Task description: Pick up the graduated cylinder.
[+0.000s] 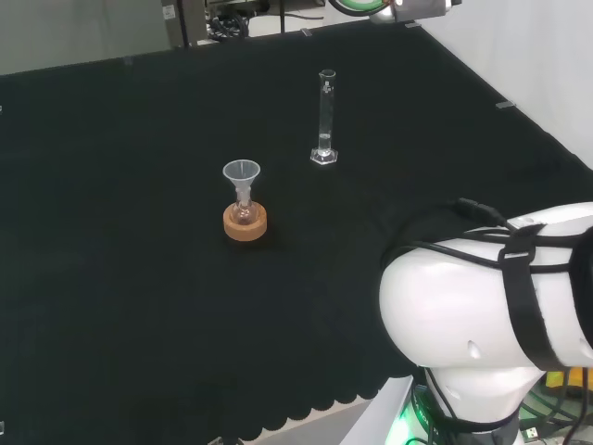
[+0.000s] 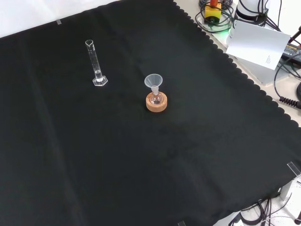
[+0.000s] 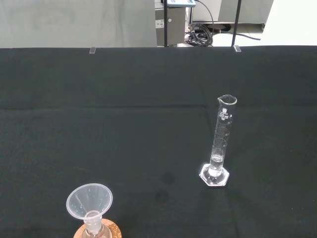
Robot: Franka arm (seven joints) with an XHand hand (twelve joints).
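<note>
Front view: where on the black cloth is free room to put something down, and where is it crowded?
Bare cloth runs from the cork stand to the near edge, and to both sides. The only crowded spot is upper middle: the graduated cylinder stands upright, left of the small flask with a funnel in its neck, a clear gap between them.

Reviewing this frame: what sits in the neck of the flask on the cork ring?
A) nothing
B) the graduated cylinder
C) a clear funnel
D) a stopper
C: a clear funnel sits in the small flask on the cork ring, while the graduated cylinder stands upright on the cloth, apart from them.
</note>
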